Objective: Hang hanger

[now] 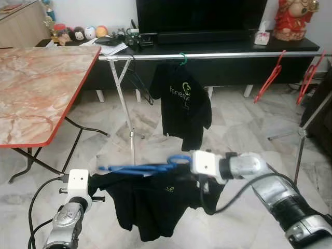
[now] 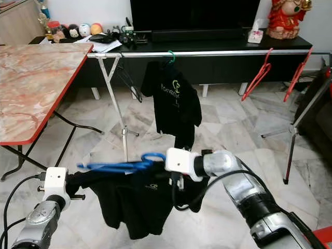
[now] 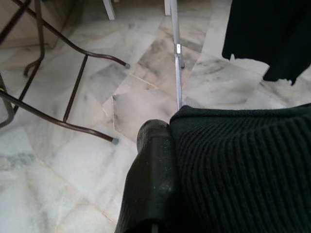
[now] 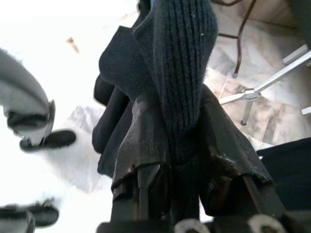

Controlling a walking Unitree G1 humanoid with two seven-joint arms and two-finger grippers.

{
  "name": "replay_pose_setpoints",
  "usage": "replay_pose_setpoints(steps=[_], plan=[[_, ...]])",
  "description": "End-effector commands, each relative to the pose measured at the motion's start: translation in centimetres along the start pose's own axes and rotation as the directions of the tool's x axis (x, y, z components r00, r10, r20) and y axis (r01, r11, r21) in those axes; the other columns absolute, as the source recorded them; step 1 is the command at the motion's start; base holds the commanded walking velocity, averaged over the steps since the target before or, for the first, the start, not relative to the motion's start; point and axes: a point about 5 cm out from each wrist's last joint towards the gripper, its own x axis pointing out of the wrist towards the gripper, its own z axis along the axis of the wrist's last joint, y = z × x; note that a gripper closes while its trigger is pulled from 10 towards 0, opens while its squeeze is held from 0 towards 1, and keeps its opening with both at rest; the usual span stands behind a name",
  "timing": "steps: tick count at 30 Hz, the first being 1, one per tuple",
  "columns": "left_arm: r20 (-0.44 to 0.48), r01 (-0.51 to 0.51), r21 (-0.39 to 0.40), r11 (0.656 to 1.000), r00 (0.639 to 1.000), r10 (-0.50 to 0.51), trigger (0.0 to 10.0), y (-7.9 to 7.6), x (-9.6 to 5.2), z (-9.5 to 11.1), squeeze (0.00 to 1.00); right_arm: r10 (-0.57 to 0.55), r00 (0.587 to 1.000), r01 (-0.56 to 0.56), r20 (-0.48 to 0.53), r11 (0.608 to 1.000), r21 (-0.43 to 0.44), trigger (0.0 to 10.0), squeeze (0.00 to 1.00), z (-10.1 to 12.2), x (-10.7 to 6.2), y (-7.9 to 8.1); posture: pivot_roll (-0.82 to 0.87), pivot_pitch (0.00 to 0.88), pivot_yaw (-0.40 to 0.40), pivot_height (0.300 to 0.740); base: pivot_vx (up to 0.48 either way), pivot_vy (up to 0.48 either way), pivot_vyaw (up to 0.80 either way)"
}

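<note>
Far off to the left of both grippers, the marble-topped table [image 1: 36, 88] is seen, its red edge running toward the rack, with its dark folding legs [image 1: 31, 158] splayed on the tiled floor [image 1: 233, 124].

The left gripper [image 3: 160, 160] is held low and near the robot, and one black finger [image 3: 150, 179] is pressed flat against the ribbed collar of the black shirt [image 1: 150, 205]; the second finger is hidden under the cloth, so it cannot be told whether that gripper is closed. Beyond it, open floor is seen up to the rack's thin upright leg [image 1: 124, 109].

Between the two grippers the shirt is stretched and left drooping in mid-air, with the blue hanger [image 1: 142, 167] lying across its top, hook end toward the right gripper.

The right gripper [image 4: 182, 131] is clamped together on the shirt's ribbed neckband, the fabric pinched between both fingers and bulging up past them.

Up and ahead of the grippers, the silver rail [image 1: 207, 55] is run across the room. A second black shirt [image 1: 184, 104] is hung from it on a green hook [image 1: 182, 58]. Further right, two red hangers [image 1: 270, 78] are hooked on the rail, with bare rail between shirt and hangers.
</note>
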Motion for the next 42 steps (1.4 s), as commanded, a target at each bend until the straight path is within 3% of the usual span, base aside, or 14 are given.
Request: replay_pose_setpoints(steps=[1,11,14,18,21,28,31,34,37,42], plan=[[-0.009,-0.065,-0.016,0.998,0.998,0.065,10.0,1.7,-0.3,0.0,0.0,-0.009,0.995,0.007,-0.101,1.0,-0.022,0.0,0.0,-1.5,-1.3,-0.3,-0.1,0.0,0.071,0.74,0.0,0.0,0.0],[-0.009,-0.056,-0.011,0.998,0.998,0.055,10.0,1.7,-0.4,0.6,0.0,-0.029,0.962,-0.014,-0.272,0.988,-0.156,0.0,0.0,-2.9,-1.1,-0.5,-0.09,0.0,0.069,0.74,0.0,0.0,0.0],[-0.009,-0.025,0.003,1.0,1.0,0.025,10.0,1.4,-0.3,0.9,0.0,-0.087,0.969,0.057,-0.231,0.989,-0.136,0.0,0.0,-2.3,-0.6,-1.1,-0.09,0.0,0.069,0.74,0.0,0.0,0.0],[-0.013,-0.021,0.004,1.0,1.0,0.021,10.0,1.4,-0.4,1.0,0.0,-0.096,0.969,0.065,-0.226,0.988,-0.142,0.0,0.0,-2.3,-0.5,-1.2,-0.09,0.0,0.069,0.74,0.0,0.0,0.0],[-0.042,0.021,0.042,0.999,0.999,-0.019,10.0,0.8,-0.4,0.7,0.0,-0.149,0.974,0.128,-0.172,0.983,-0.129,0.0,0.0,-1.4,0.7,-1.4,-0.09,0.0,0.073,0.74,0.0,0.0,0.0],[-0.084,0.091,0.049,0.995,0.993,-0.086,10.0,0.1,-0.5,0.5,0.0,-0.205,0.959,0.172,-0.198,0.97,-0.173,0.0,0.0,-1.2,1.1,-1.8,-0.1,0.0,0.071,0.74,0.0,0.0,0.0],[-0.102,0.132,0.057,0.99,0.987,-0.126,10.0,-0.4,-0.5,0.6,0.0,-0.164,0.969,0.135,-0.185,0.978,-0.159,0.0,0.0,-0.8,2.1,-1.0,-0.09,0.0,0.07,0.74,0.0,0.0,0.0],[-0.075,0.14,0.036,0.989,0.988,-0.137,10.0,-0.7,-0.4,1.3,0.0,-0.14,0.968,0.106,-0.21,0.981,-0.165,0.0,0.0,-0.9,2.4,-0.5,-0.09,0.0,0.066,0.74,0.0,0.0,0.0],[-0.01,0.154,0.013,0.988,0.988,-0.154,10.0,-0.9,-0.2,3.4,0.0,-0.098,0.949,0.031,-0.3,0.975,-0.221,0.0,0.0,-1.5,2.7,0.2,-0.09,0.0,0.063,0.74,0.0,0.0,0.0],[0.059,0.223,0.017,0.975,0.973,-0.223,10.0,-2.1,-0.3,5.8,0.0,-0.098,0.929,0.004,-0.356,0.966,-0.257,0.0,0.0,-1.7,3.1,0.5,-0.09,0.0,0.062,0.74,0.0,0.0,0.0]])
